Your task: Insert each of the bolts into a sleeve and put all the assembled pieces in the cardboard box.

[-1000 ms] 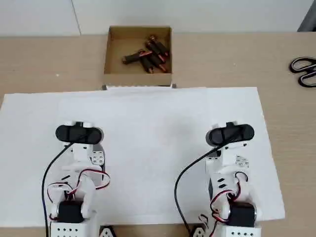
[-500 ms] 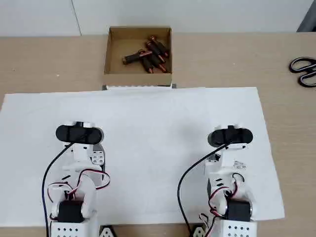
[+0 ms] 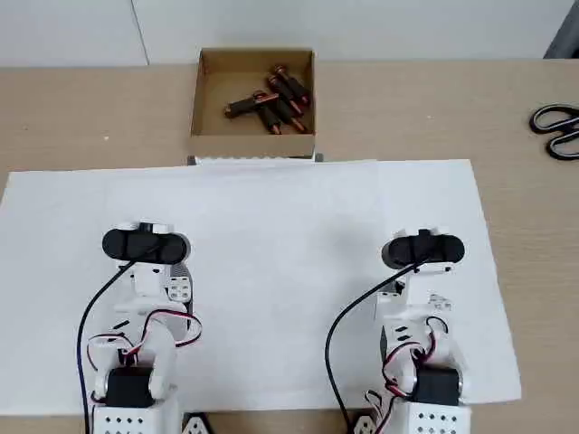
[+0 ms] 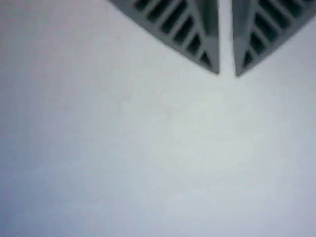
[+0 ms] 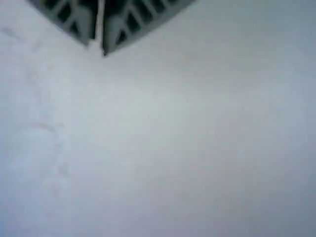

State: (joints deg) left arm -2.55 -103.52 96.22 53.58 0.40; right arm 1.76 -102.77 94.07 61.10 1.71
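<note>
Several bolt-sleeve assys (image 3: 271, 101) lie in cardboard box (image 3: 215, 80). L gripper (image 4: 227, 73) & R gripper (image 5: 97, 48) over white paper (image 3: 271, 253), jaws near-closed, empty.

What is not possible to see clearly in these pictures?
- High view: the assembled pieces in the cardboard box overlap and are too small to count or check.
- High view: the scissors are cut off by the right edge.

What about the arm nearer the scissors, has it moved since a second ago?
Yes. That arm has pulled back slightly toward its base, away from the cardboard box.
</note>
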